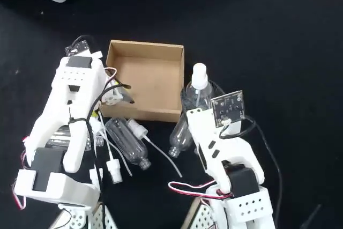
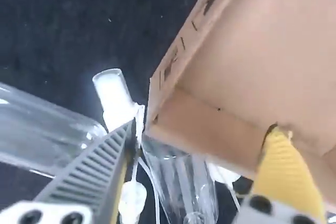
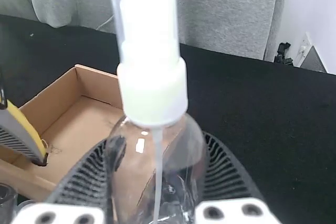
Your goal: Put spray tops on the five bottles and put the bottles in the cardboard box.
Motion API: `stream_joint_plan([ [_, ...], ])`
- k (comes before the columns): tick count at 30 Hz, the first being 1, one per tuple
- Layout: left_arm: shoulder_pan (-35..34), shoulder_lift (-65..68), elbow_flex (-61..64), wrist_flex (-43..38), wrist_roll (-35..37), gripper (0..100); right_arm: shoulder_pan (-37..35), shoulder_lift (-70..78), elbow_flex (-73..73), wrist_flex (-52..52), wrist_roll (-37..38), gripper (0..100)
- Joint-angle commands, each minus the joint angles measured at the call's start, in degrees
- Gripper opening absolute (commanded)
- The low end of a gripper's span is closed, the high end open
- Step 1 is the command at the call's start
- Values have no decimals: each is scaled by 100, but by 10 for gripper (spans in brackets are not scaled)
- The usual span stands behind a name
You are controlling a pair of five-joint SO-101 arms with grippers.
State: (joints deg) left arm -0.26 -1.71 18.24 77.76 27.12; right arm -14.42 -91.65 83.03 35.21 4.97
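Note:
My right gripper (image 1: 196, 104) is shut on a clear bottle (image 3: 155, 171) that stands upright with a white spray top (image 3: 149, 72) on it, just right of the cardboard box (image 1: 147, 79). My left gripper (image 2: 203, 128) is open at the box's front-left corner (image 2: 173, 103), with its yellow finger (image 2: 283, 171) on the box side and its grey finger (image 2: 100, 166) outside. Under it lie a topless clear bottle (image 2: 181, 182) and a white spray top (image 2: 113, 95). Two more bottles (image 1: 128, 140) (image 1: 179, 135) lie in front of the box.
A loose spray top (image 1: 114, 171) with its tube lies near the left arm's base, and another spray top (image 1: 138, 128) lies by the bottle in front of the box. Another bottle (image 1: 61, 138) lies partly under the left arm. The table (image 1: 278, 41) is black cloth.

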Motion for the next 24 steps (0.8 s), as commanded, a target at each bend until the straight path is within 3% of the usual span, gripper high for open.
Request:
stream_joint_plan([
  [1,31,-352,-347,79,-62,364,97,-145,-602,-185,-26,49],
  [10,22,-1785,154,44,-281,364,-396,-145,-479,-185,9,49],
  [15,22,-2558,778,-448,-281,364,-668,-145,-453,-158,18,49],
  [24,31,-3156,1270,-870,-281,364,-1714,-145,-224,-62,18,49],
])
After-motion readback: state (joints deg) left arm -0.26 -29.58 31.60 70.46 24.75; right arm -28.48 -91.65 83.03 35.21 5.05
